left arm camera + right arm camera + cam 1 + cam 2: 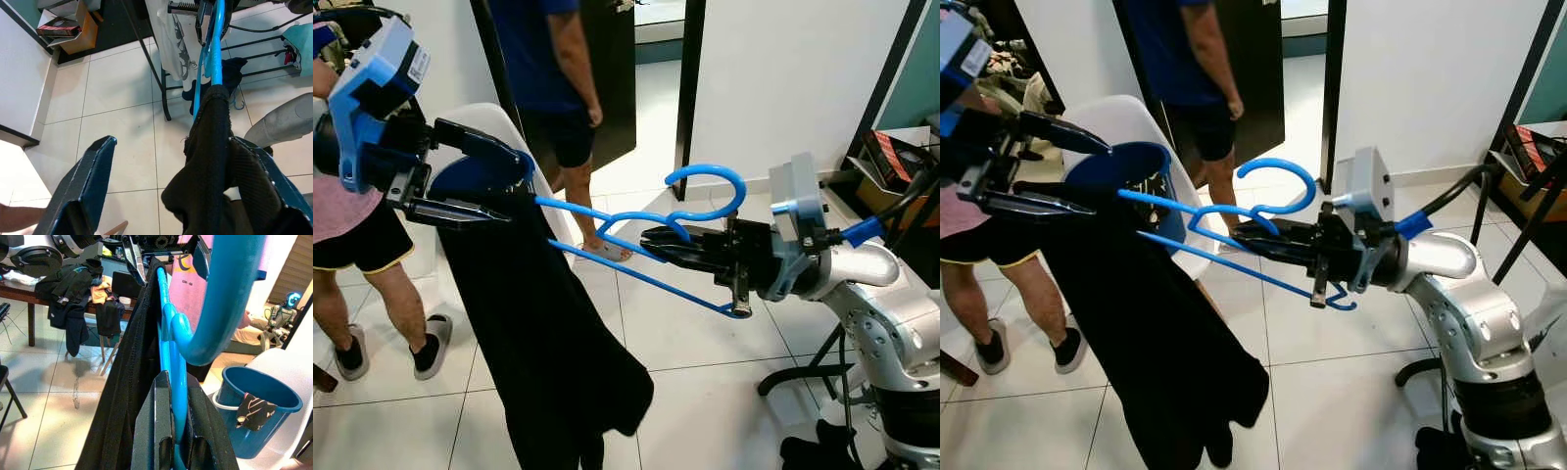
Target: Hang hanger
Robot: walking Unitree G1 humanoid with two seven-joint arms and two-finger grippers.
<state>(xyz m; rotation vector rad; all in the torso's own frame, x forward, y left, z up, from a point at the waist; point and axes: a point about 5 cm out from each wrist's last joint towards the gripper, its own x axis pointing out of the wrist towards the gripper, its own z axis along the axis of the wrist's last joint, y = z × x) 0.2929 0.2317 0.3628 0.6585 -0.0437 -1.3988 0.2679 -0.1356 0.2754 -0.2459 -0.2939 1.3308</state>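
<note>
The blue hanger [636,230] spans the middle of the frame, its neck clamped between the right gripper's [656,240] closed fingers at centre right, hook curling above. At upper left the left gripper [489,181] stands spread around the hanger's far end and the black garment [538,343] draped there. The garment could slide off toward the tiled floor [705,333] if the hanger tilts.

You are in a home room: pale tiled floor [705,343], white walls, a dark doorway [690,78], clothes heaped on a table [73,281].
</note>
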